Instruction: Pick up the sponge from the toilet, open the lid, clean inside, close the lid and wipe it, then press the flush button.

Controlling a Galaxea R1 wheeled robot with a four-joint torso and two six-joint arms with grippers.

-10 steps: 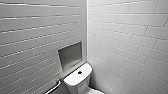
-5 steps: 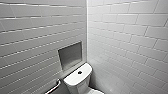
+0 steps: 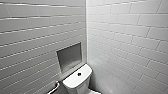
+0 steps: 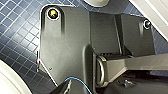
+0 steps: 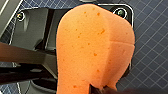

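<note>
In the head view, a metal grab bar sat low on the left wall, which was covered in long pale tiles laid in rows. Further along that wall I saw a rectangular recessed niche with a dull grey metallic back. Just below and beside the niche stood the toilet, tucked into the corner, its white tank top facing the camera. The flush button, small, dark and round, sat in the middle of that tank top. To the right of the corner the other wall ran on in larger pale tiles.

On my left wrist feed the robot's own dark plate blocked most of the scene. Around it I saw a floor of small dark blue square tiles and a curved white surface that I could not identify. A thin blue cable looped across the plate. I could not tell whether the left gripper was released or clenched.

On my right wrist feed the sponge loomed large and orange, its surface pitted and creased. It hung over the same blue tiled floor, well away from the toilet. The right gripper was clenched on it, pinching its narrowed end between dark tips.
</note>
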